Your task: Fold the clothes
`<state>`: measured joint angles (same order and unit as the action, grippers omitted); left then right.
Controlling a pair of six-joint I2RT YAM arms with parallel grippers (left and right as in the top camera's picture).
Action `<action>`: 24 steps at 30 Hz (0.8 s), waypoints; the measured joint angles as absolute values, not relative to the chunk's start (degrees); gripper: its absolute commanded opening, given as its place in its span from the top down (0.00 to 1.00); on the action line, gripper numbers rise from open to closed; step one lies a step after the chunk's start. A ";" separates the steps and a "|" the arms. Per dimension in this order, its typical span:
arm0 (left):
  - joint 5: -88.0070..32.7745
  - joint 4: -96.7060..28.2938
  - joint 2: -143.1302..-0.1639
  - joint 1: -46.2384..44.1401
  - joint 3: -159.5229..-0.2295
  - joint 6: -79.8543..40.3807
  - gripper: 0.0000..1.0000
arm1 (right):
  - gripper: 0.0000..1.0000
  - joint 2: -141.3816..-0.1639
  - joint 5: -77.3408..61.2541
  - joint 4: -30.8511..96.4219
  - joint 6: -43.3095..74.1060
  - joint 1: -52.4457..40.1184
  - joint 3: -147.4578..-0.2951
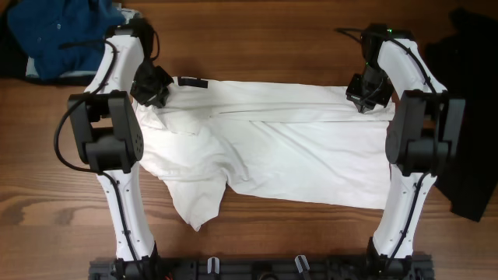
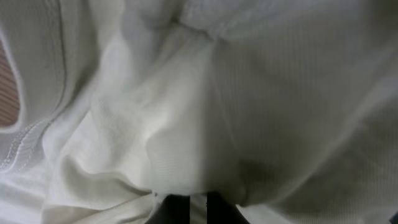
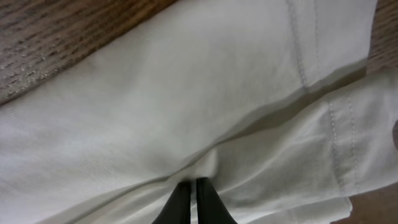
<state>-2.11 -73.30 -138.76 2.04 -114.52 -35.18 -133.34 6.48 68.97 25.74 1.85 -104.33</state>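
T-shirt (image 1: 296, 148), white, lies flat on the table (image 1: 257, 31), spread between both grippers. At its tips the left gripper (image 2: 191, 202) pinches bunched shirt cloth. The right gripper (image 3: 193, 190) is clamped on a folded edge.

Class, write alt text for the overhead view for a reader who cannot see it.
A white T-shirt lies across a wooden table, the left tool and right tool of two robot arms pinching its far edge. A blue garment lies far left, a black garment right.

Left tool (image 2: 198, 204), right tool (image 3: 193, 198) both pinched closed.
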 measured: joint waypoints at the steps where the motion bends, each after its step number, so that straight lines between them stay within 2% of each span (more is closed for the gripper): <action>1: -2.46 -73.32 -138.76 2.46 -114.50 -35.18 0.89 | 0.96 -132.79 6.52 68.07 25.74 1.80 -103.44; 8: -3.55 -73.36 -138.76 3.53 -114.41 -35.18 0.87 | 0.94 -131.76 6.48 64.66 24.99 2.15 -101.82; 18: -5.56 -72.42 -138.74 5.04 -114.30 -38.70 0.84 | 0.94 -132.11 5.10 43.46 16.56 3.57 -101.58; 24: -5.96 -70.37 -138.58 5.54 -114.24 -42.35 0.80 | 0.94 -132.81 4.95 38.06 14.85 3.86 -101.54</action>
<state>-5.96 -70.37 -138.58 5.54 -114.24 -42.35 -132.81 4.95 38.06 14.85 3.86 -101.54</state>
